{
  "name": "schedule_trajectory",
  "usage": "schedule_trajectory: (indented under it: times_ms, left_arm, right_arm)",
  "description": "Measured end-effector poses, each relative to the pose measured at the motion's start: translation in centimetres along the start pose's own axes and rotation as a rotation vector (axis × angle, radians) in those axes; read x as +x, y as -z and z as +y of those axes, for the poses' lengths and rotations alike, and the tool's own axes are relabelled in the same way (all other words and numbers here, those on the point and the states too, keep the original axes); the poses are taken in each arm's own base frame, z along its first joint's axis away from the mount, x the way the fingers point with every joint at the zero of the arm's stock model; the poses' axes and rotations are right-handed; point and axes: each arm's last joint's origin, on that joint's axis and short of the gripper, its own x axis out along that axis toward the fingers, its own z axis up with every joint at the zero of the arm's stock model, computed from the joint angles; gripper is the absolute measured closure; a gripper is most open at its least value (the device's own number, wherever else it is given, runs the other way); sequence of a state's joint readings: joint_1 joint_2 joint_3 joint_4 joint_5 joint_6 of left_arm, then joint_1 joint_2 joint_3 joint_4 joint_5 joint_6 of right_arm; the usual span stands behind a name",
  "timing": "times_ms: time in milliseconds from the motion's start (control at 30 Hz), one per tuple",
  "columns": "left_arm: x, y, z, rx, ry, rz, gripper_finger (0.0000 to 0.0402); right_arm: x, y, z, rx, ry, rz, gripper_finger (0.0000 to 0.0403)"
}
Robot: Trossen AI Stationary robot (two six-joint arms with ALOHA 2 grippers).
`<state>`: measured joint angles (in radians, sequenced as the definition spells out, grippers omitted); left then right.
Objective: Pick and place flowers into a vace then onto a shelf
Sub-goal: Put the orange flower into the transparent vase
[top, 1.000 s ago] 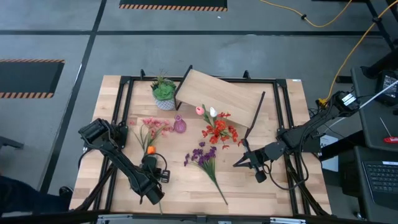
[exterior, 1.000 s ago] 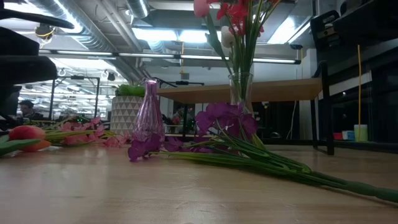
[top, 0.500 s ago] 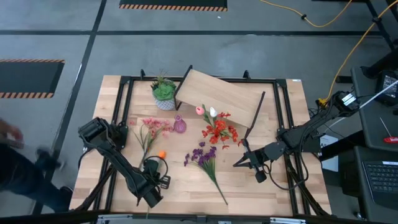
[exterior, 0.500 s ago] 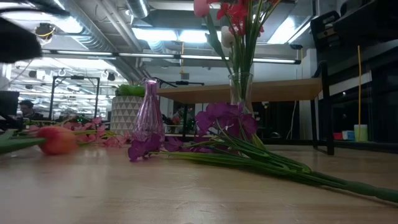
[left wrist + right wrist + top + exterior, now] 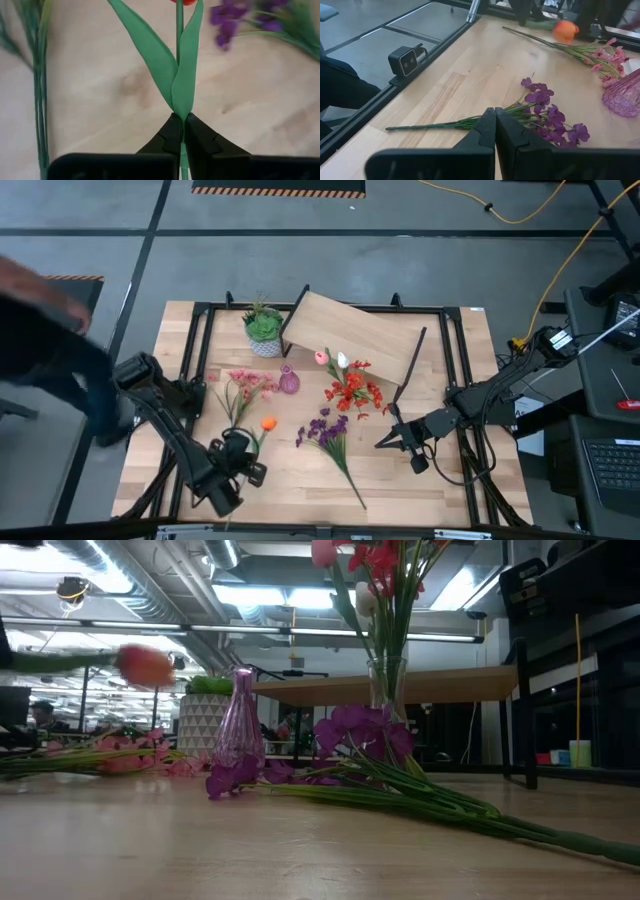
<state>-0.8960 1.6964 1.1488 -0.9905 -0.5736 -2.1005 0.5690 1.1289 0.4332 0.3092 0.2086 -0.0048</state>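
The orange tulip (image 5: 268,423) has come up off the tabletop (image 5: 400,470) since a moment ago; in the low view it now hangs in the air. The shelf (image 5: 350,335) stands at the back, with a clear vase (image 5: 388,690) of red flowers before it. The left claw (image 5: 181,131) is clamped on the tulip's stalk. The right claw (image 5: 495,122) rests pressed together above the purple stems (image 5: 545,112). The pick looks done; next the stalk must be carried to the pink vase (image 5: 288,381) and tipped upright over its narrow neck.
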Motion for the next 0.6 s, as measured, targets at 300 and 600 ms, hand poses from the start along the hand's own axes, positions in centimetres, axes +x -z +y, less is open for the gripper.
schedule_trajectory:
  times_ms: [300,600]
  left_arm:
    - [-3.1,-2.0,0.1,0.284,0.183,-0.203,0.0396]
    - [-4.5,-4.5,-0.2,0.527,0.227,-0.483,0.0397]
  right_arm:
    - [0.0,-0.1,0.0,-0.002,0.001,-0.006,0.04]
    - [0.0,-0.5,-0.1,0.008,0.004,-0.05,0.04]
